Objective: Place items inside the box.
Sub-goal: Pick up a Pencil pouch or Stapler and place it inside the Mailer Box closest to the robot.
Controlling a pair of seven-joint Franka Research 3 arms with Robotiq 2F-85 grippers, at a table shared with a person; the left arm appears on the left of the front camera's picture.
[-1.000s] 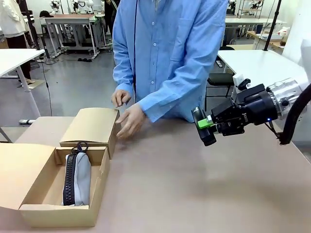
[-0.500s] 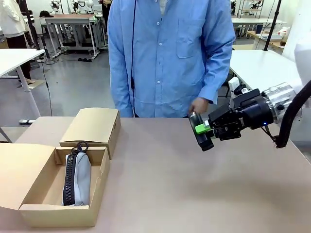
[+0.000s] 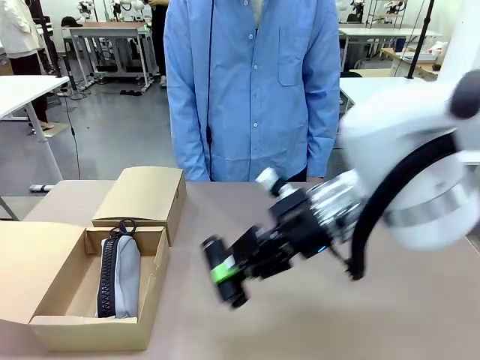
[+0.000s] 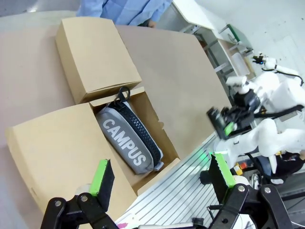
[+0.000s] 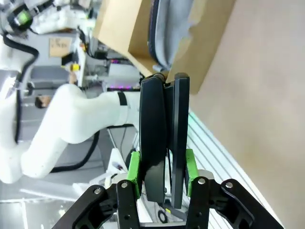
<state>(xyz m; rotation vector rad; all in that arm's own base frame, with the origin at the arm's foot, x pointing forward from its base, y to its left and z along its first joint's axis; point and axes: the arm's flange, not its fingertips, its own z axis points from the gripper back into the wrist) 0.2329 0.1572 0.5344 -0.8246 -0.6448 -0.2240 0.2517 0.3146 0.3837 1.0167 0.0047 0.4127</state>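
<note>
Tan tabletop (image 3: 337, 315): right hand (image 3: 223, 274) clamped on glossy black stapler (image 5: 162, 129); left hand (image 4: 162, 174) apart; grey CAMPUS case (image 4: 128, 143) in box (image 3: 90, 334).

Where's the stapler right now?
The black stapler is clamped in the right gripper, above the middle of the table in the front view, right of the open box holding the grey pencil case.

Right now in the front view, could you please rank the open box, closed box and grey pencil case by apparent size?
Open box
Closed box, though it sits farther away
Grey pencil case, smallest
</note>
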